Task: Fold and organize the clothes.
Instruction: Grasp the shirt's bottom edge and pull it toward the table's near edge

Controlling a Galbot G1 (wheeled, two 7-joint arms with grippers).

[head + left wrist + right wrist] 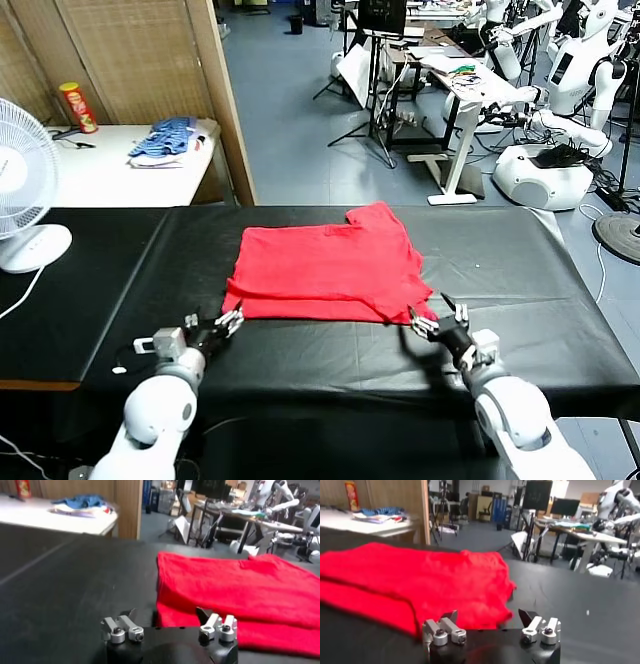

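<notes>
A white fan (22,175) stands at the left edge of the black tabletop (520,270). The left hand (228,324) sits low near the front edge, just at the near left corner of the red T-shirt (325,262); its fingers (120,628) stand apart with nothing between them, the cloth lying just ahead. The T-shirt lies flat and folded in the middle of the tabletop, its long axis running left to right, parallel to the front edge. A doubled layer shows along the near side, and one sleeve pokes toward the far edge at the right end. The right hand (432,318) rests by the near right corner of the shirt, jaws parted and empty, the red hem just beside its fingers (444,630).
</notes>
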